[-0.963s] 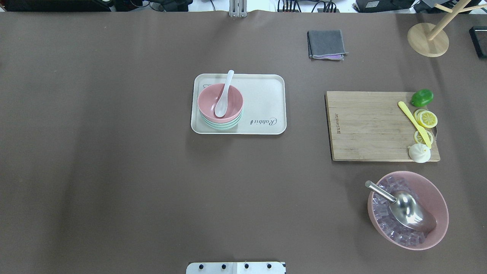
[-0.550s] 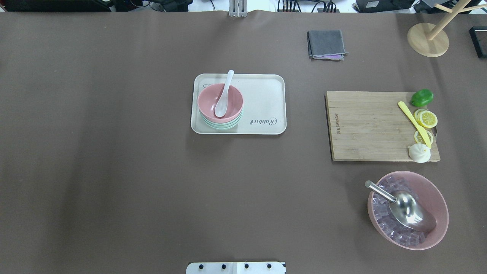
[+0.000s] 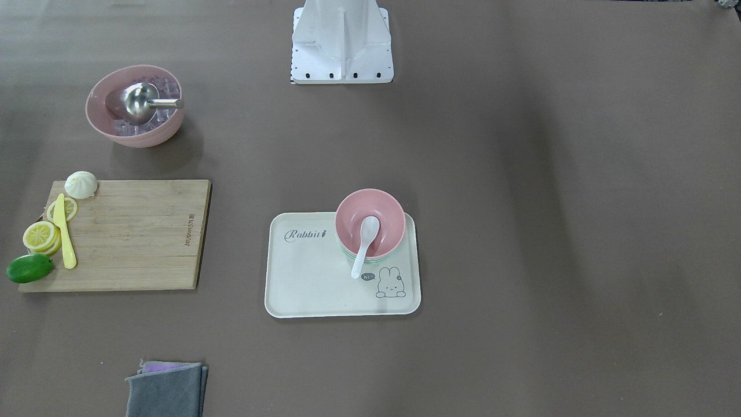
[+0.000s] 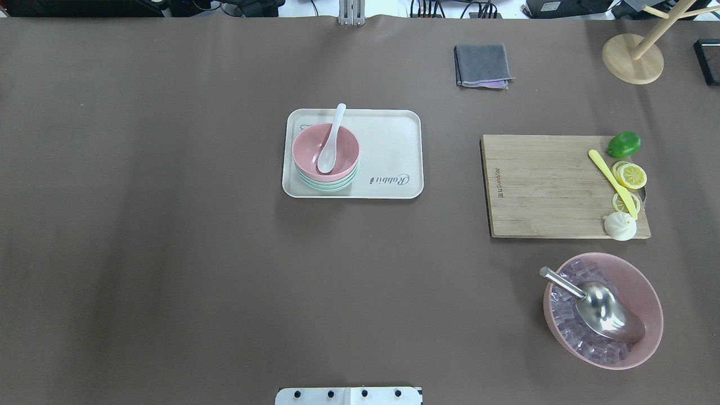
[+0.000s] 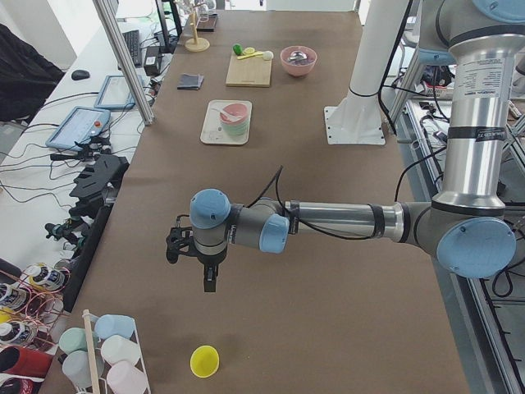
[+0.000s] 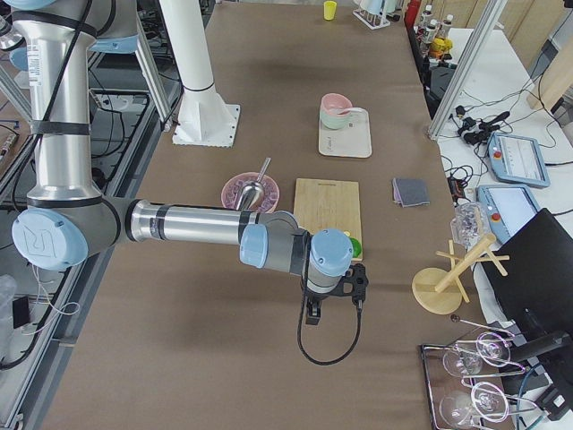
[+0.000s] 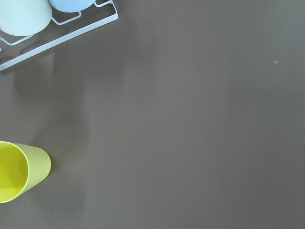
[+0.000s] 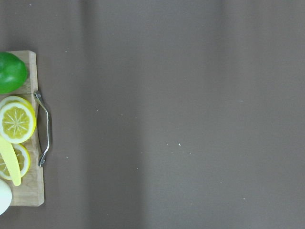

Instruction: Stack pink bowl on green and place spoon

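Observation:
The pink bowl (image 4: 315,149) sits stacked on the green bowl (image 4: 331,186) at the left end of a cream tray (image 4: 394,140). The white spoon (image 4: 331,140) lies in the pink bowl with its handle over the far rim. The front view shows the same stack (image 3: 389,215) and spoon (image 3: 365,243). My left gripper (image 5: 209,286) shows only in the exterior left view, far from the tray over bare table. My right gripper (image 6: 312,317) shows only in the exterior right view, beside the cutting board. I cannot tell whether either is open or shut.
A wooden cutting board (image 4: 545,185) carries lemon slices, a lime (image 4: 624,144), a yellow knife and a bun. A large pink bowl (image 4: 647,292) holds ice and a metal scoop. A grey cloth (image 4: 482,65) lies at the back. A yellow cup (image 7: 19,169) and cup rack are near my left gripper.

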